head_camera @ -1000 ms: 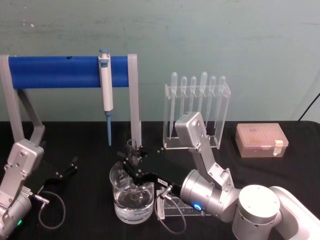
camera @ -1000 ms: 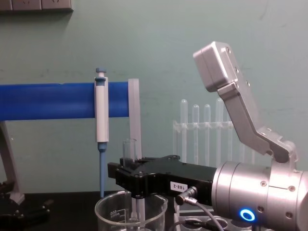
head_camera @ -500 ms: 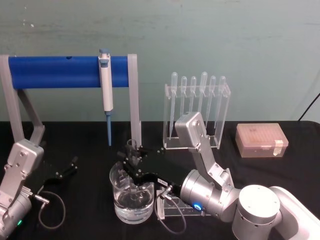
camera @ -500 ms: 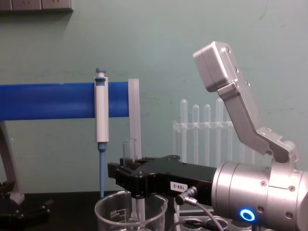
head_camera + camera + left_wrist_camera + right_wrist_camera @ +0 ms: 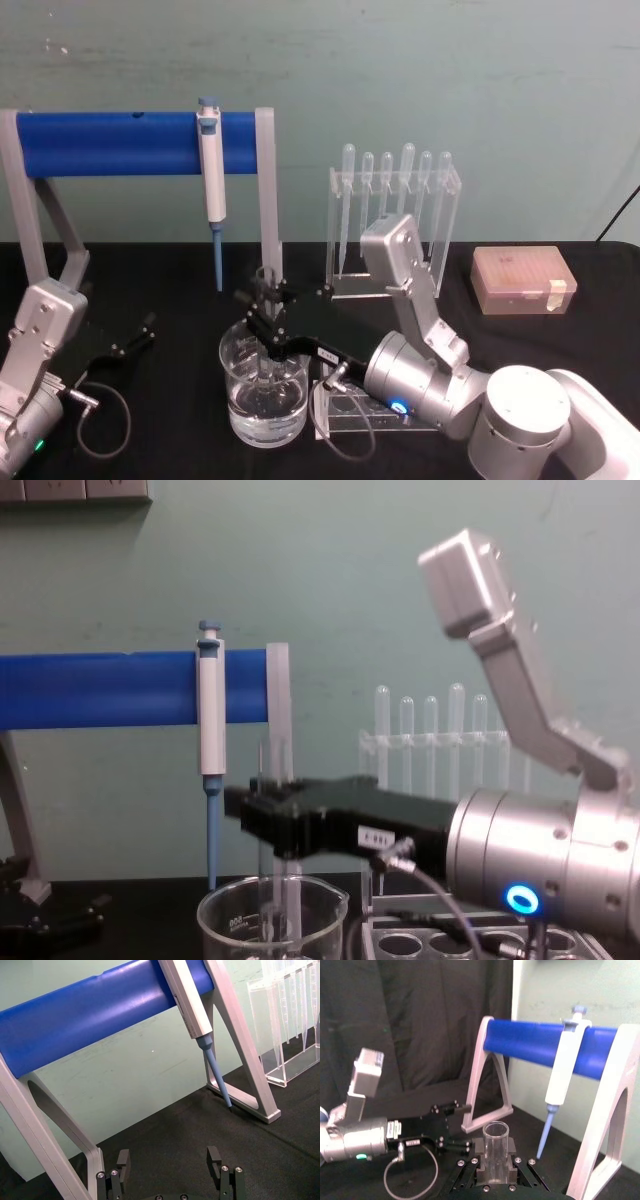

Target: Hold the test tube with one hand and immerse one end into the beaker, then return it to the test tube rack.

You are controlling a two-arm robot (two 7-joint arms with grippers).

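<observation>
I judge I'm at the withdraw step: my right tool is clamped on the test tube, upright over the beaker on the black counter, the tube's lower end inside the beaker's rim, though I can't tell whether it touches the water. Next move as I see it: lift straight up clear of the rim, then carry it to the rack just beside the beaker. Right arm reaches in low, forearm level, tool pointing left across the counter; left tool sits parked low at the left, jaws spread, holding nothing.
</observation>
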